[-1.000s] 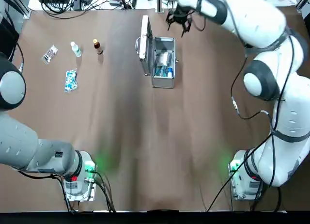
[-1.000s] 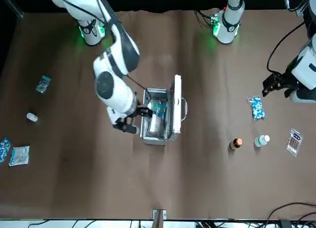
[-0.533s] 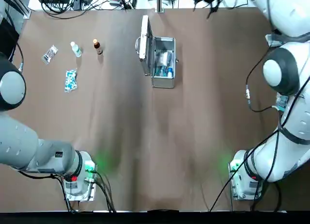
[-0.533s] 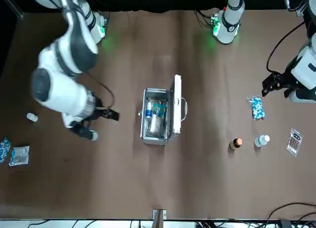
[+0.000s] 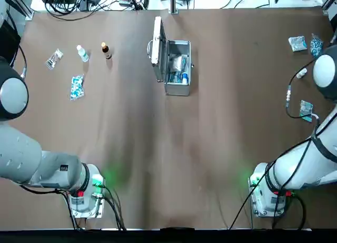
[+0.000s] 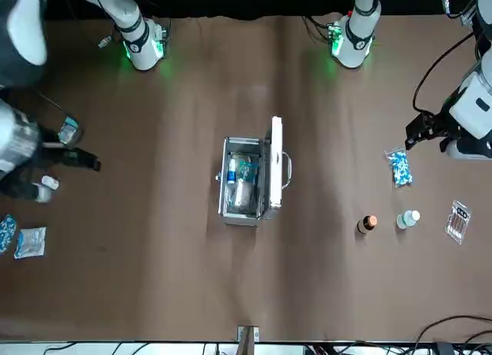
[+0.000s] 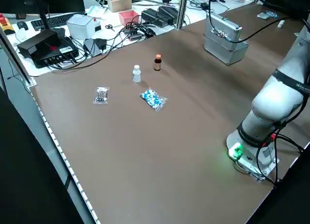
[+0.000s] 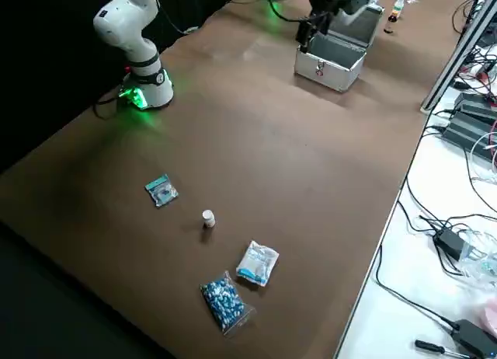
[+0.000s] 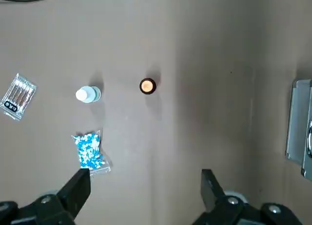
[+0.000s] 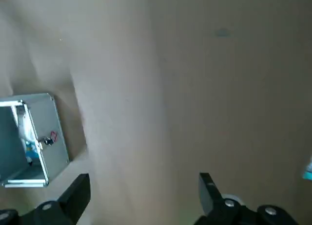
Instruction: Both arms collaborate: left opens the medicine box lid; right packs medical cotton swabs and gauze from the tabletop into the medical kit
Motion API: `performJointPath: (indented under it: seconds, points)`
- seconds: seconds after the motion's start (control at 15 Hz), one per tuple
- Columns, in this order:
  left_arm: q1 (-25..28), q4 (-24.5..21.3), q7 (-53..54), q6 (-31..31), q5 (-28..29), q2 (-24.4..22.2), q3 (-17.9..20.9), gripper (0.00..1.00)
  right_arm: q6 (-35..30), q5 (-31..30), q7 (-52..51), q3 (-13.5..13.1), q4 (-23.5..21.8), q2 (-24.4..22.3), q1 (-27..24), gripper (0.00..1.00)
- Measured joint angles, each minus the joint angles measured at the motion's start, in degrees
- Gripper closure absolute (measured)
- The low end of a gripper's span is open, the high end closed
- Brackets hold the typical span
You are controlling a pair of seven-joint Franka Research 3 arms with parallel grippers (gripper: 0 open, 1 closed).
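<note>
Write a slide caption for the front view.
The silver case stands open, packets inside, with the left tool near a blue-speckled packet.

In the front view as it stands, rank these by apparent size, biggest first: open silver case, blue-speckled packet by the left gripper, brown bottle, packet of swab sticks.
1. Open silver case
2. Blue-speckled packet and packet of swab sticks: too alike to rank
3. Brown bottle

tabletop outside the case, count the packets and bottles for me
Packets: 5 (clear, left blue-speckled, right blue-speckled, white, teal-grey)
Bottles: 3 (brown, white-capped, small white)
Total: 8
</note>
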Motion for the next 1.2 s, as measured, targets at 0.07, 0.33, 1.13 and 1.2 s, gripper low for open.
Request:
performJointPath:
  seconds: [0.07, 0.33, 1.13, 1.2]
  points:
    - [-0.01, -0.02, 0.00, 0.00, 0.00, 0.00, 0.00, 0.00, -1.38, -0.63, -0.44, 0.01, 0.00, -1.05, -0.72, 0.02]
    - [-0.05, -0.09, 0.01, 0.00, 0.03, 0.00, -0.16, 0.00, -4.54, -3.57, -0.54, 0.38, 0.00, -6.70, -3.35, 0.01]
    - [-0.15, -0.12, 0.01, 0.00, 0.15, 0.00, -1.50, 0.00, -2.58, -5.17, -6.28, 1.56, -6.05, -11.34, -3.36, 0.01]
    - [-0.15, -0.12, 0.01, 0.00, 0.15, 0.00, -1.50, 0.00, -1.96, -5.36, -6.40, 1.56, -6.59, -11.36, -3.36, 0.01]
